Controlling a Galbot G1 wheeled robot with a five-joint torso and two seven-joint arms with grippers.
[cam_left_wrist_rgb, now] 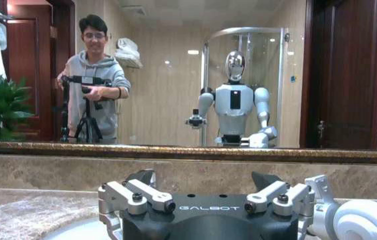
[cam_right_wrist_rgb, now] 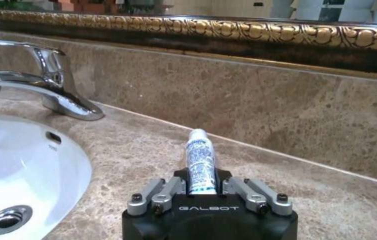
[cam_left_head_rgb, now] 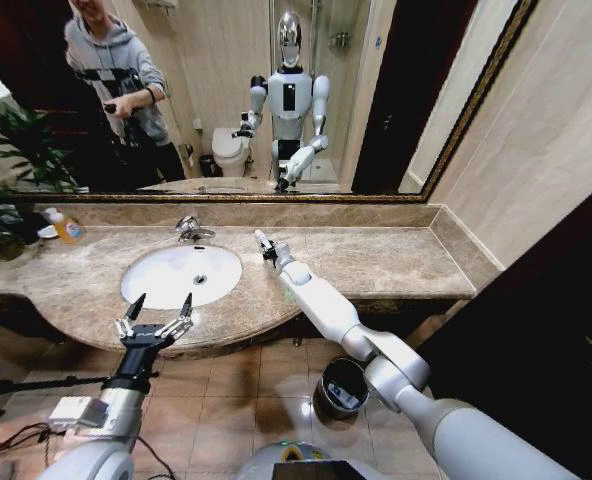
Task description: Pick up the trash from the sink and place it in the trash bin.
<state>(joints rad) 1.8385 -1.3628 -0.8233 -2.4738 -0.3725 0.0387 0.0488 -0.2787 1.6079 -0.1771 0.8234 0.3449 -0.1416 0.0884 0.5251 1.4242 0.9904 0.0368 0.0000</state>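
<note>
My right gripper (cam_left_head_rgb: 267,247) hovers over the marble counter to the right of the faucet (cam_left_head_rgb: 190,231), shut on a small white tube with blue print (cam_left_head_rgb: 260,238). In the right wrist view the tube (cam_right_wrist_rgb: 200,152) stands up between the fingers (cam_right_wrist_rgb: 170,189), beside the white oval sink (cam_right_wrist_rgb: 22,165). The sink (cam_left_head_rgb: 161,272) is bare white around its drain. At the counter's front edge, just before the basin, my left gripper (cam_left_head_rgb: 156,316) is open and holds nothing. The dark round trash bin (cam_left_head_rgb: 341,388) stands on the floor below the counter, under my right arm.
An orange soap bottle (cam_left_head_rgb: 67,228) stands at the counter's back left, near a green plant (cam_left_head_rgb: 6,170). A gold-framed mirror (cam_left_head_rgb: 276,195) runs behind the backsplash. A wall closes the counter's right end. Cables lie on the tiled floor at the lower left.
</note>
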